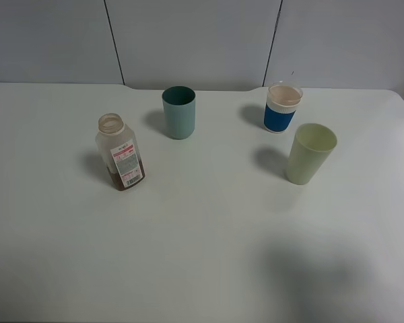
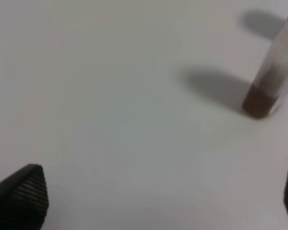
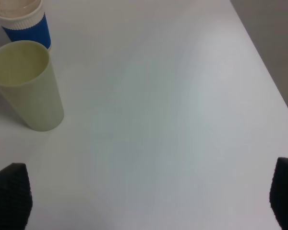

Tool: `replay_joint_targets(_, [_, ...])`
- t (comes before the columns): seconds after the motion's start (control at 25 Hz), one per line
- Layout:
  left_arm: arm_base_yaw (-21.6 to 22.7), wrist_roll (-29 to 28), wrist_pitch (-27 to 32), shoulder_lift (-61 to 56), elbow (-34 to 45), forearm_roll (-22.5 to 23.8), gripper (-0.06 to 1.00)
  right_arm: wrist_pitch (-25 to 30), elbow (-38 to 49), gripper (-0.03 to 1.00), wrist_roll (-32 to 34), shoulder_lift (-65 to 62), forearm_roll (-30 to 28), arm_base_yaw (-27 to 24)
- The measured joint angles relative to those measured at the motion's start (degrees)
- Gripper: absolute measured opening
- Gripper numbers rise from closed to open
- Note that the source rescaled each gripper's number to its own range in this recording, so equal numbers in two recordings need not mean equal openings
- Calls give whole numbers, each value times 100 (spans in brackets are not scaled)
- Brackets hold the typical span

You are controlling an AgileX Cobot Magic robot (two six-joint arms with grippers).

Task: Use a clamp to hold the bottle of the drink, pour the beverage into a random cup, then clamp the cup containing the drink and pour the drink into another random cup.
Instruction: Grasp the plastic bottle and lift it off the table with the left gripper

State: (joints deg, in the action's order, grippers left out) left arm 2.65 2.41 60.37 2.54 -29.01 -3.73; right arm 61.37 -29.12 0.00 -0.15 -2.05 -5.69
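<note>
The bottle [image 1: 120, 152] stands uncapped on the left of the white table, with a white and red label and a little brown beverage [image 1: 130, 183] at its bottom. The left wrist view catches its lower part [image 2: 270, 86] far from my left gripper [image 2: 163, 201], whose black fingertips [image 2: 20, 196] stand wide open over bare table. The pale yellow-green cup [image 1: 310, 154] stands at right, with the blue-banded clear cup [image 1: 281, 108] behind it. Both show in the right wrist view, yellow-green cup [image 3: 29, 86] and blue-banded cup [image 3: 24, 21], away from my open right gripper [image 3: 149, 201]. Neither arm appears in the exterior high view.
A dark teal tumbler [image 1: 179, 112] stands upright at the back centre. The table's right edge [image 3: 264, 62] runs close to the right gripper. A grey panelled wall [image 1: 195, 40] rises behind the table.
</note>
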Motion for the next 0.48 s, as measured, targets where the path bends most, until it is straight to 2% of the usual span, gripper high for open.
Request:
replay_joint_targets(0.2, [0,154,-43,764,-26,-88,100,0,0,99,0,0,0,0])
replay_joint_targets(0.48, [0,901,-399,2642,-533,-395,100,0,0,99,0,0,0,0])
